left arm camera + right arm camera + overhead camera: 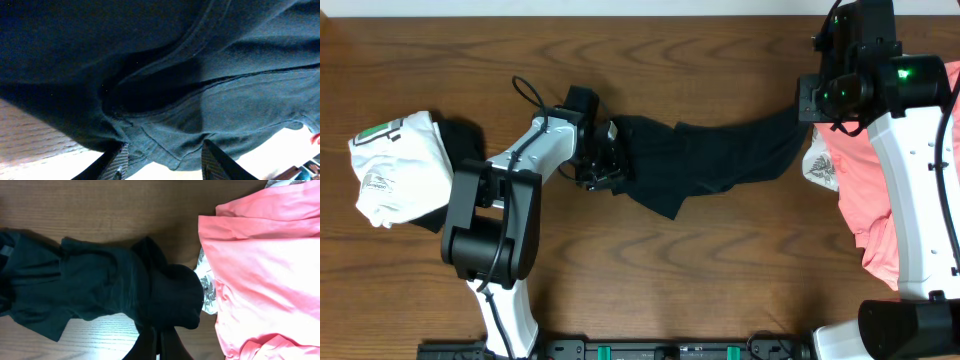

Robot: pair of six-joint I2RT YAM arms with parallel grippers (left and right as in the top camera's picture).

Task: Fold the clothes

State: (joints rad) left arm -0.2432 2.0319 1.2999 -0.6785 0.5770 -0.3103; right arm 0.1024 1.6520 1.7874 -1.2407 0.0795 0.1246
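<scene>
Limp, wrinkly black shirt [710, 150] sags in a long band between my arms. My left end effector [605, 160] is partly open around one bunched end, and my right end effector [160, 337] is pinched on the other. Smooth salmon-pink fabric [260, 270] sits beside my right one, woodgrain counter [720, 270] underneath.

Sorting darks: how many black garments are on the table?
2: black shirt stretched across mid-table; another black garment far left beside the white shirt. More may be hidden.
</scene>
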